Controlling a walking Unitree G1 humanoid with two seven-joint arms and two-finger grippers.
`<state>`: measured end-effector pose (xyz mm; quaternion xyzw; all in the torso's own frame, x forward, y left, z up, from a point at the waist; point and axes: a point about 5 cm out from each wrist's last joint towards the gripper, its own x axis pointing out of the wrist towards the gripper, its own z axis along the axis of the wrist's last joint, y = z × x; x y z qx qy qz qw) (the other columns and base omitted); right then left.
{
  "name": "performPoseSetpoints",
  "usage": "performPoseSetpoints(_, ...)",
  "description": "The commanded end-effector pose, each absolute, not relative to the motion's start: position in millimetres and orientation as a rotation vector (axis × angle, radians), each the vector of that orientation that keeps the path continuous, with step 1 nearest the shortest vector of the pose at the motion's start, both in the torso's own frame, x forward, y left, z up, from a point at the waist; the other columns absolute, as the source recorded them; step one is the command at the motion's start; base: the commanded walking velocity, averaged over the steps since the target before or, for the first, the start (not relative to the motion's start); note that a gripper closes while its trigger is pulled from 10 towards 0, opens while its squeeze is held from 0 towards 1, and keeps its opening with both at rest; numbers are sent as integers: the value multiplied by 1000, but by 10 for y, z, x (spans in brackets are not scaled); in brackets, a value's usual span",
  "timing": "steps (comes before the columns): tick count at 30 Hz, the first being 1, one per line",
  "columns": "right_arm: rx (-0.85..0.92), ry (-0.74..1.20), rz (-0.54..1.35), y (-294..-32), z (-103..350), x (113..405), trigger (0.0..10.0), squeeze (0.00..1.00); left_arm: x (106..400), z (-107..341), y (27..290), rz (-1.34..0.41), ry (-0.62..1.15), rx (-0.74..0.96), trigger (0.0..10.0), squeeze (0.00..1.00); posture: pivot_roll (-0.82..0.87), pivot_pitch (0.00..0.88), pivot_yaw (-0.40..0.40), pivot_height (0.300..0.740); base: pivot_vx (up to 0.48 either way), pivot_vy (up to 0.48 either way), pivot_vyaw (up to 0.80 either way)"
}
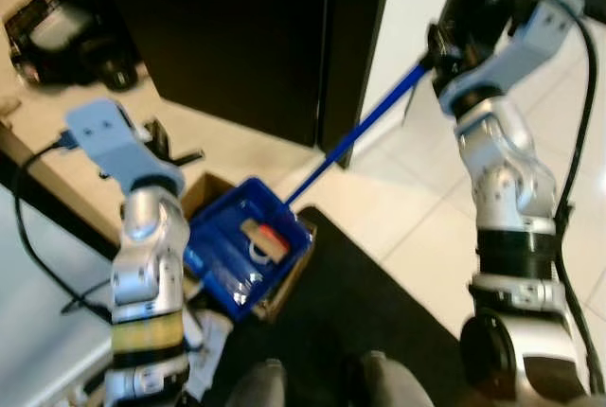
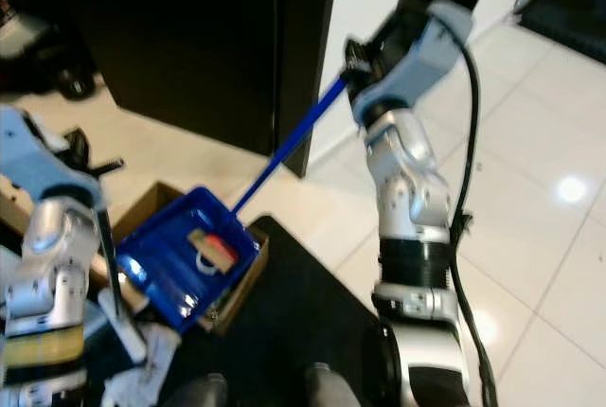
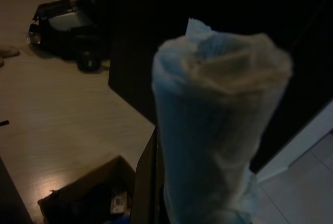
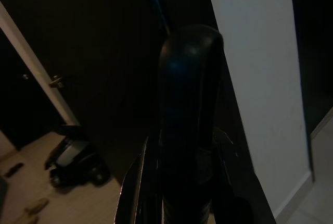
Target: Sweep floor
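Close against the left wrist camera stands a pale, cloth-wrapped handle end (image 3: 221, 125), upright between the left gripper's (image 1: 166, 147) fingers; how tightly they close on it cannot be told. From the head views, that gripper sits above a thin dark pole (image 2: 106, 260) that runs down beside the left forearm toward white rags (image 2: 142, 369) on the floor.

The right gripper (image 1: 443, 55) is raised high and closed around the top of the blue dustpan handle (image 1: 365, 123); its wrist view looks straight down a black rounded grip (image 4: 188, 125) held between the fingers. The handle's long axis slants from that gripper down and toward the robot's left, ending at one blue dustpan (image 1: 248, 246). The pan is tilted, mouth facing up, over an open cardboard box (image 2: 151, 201), with a tan-and-red scrap (image 1: 263, 237) lying inside it.

Beside the box lies one black mat (image 1: 360, 322), reaching to the robot's two feet (image 1: 322, 383). A tall dark door (image 1: 237, 38) stands behind the handle, next to a white wall (image 1: 417, 9). One dark wheeled device (image 1: 62, 33) rests on the pale wood floor (image 1: 237, 151) farther left; glossy white tiles (image 2: 540, 237) spread to the right.
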<state>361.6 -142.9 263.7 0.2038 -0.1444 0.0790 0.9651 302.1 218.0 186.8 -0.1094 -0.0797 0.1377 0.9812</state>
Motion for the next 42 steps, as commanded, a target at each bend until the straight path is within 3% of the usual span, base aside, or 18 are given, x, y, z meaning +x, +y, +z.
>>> performPoseSetpoints(1, 412, -339, 182, -1385, 2712, 3615, 10000, 0, 3007, 1901, 2204, 286, -176, -196, 10000, 0, 37, 96, -18, 740, 0, 0, 0)
performPoseSetpoints(13, 312, -408, 216, -1207, 2803, 3834, 10000, 0, 2956, 1917, 2175, 267, -195, -213, 10000, 0, 72, 103, -29, 740, 0, 0, 0)
performPoseSetpoints(17, 172, -487, 227, -1112, 2887, 3894, 10000, 0, 2893, 1893, 2183, 269, -193, -212, 10000, 0, 91, 108, -37, 740, 0, 0, 0)
performPoseSetpoints(26, 143, -503, 274, -903, 2975, 3994, 10000, 0, 2777, 1843, 2174, 255, -173, -188, 10000, 0, 152, 120, -64, 740, 0, 0, 0)
performPoseSetpoints(42, 97, -554, 379, -416, 3350, 4037, 10000, 0, 2232, 1842, 2181, 264, -157, -35, 10000, 0, 364, 209, -181, 740, 0, 0, 0)
